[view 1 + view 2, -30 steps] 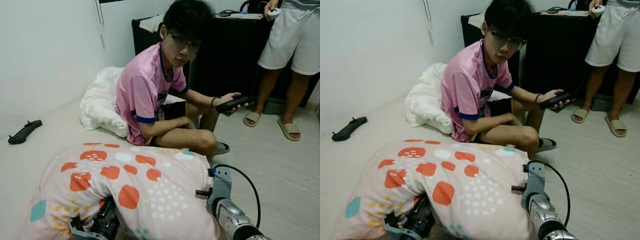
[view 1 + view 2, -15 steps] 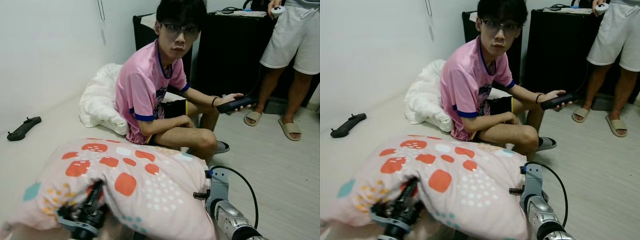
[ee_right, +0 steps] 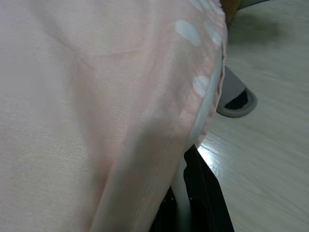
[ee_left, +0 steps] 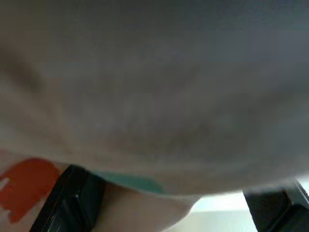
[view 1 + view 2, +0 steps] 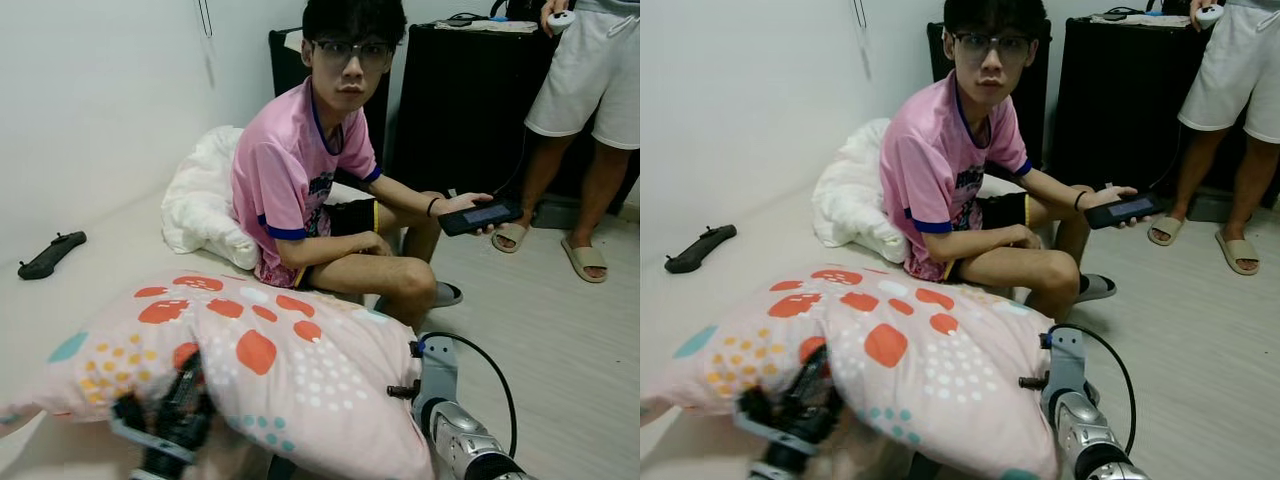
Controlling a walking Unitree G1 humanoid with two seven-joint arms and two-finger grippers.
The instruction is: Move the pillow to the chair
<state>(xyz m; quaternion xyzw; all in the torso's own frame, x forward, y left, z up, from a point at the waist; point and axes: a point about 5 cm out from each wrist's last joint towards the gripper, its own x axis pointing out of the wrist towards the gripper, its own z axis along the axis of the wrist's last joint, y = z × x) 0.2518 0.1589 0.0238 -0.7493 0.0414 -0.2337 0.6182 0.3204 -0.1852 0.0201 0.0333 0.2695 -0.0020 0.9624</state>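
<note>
A big pink pillow (image 5: 250, 350) with orange, white and teal spots hangs low in front of me, carried between both arms. My left gripper (image 5: 172, 408) pushes into its near underside, blurred. In the left wrist view the fabric (image 4: 154, 96) lies across two black fingers (image 4: 72, 193) spread wide apart. My right arm (image 5: 440, 405) presses the pillow's right end, and its gripper is buried behind the fabric. The right wrist view has one black finger (image 3: 203, 193) under the pillow's seam (image 3: 193, 125). I see no chair.
A person in a pink shirt (image 5: 300, 170) sits on the mattress edge just beyond the pillow, holding a phone (image 5: 478, 215). Another person (image 5: 580, 90) stands at the back right by a black cabinet (image 5: 460, 100). White duvet (image 5: 205, 210), black controller (image 5: 50, 255), pale floor (image 5: 560, 340) at right.
The pillow has swung to the left and flattened out, its left end now reaching the picture's edge. My left gripper has moved up. The seated person tilted the phone.
</note>
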